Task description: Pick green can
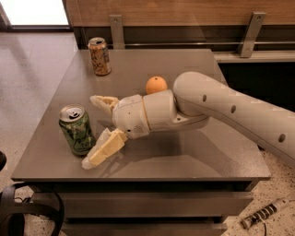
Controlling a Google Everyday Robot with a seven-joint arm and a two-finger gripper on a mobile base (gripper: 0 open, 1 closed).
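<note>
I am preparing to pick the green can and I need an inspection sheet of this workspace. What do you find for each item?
Surface: grey table, no spill seen.
Job's things: green can upright near the front left corner, standing on the table.
Clutter: tan-and-brown can upright at the back left; orange behind the arm.
Grippers: gripper at the green can's right side, jaws open, not closed on it.
Cables: black cable loop on the floor, front left; power strip on the floor, front right.
Surroundings: wooden wall with metal brackets behind the table.
</note>
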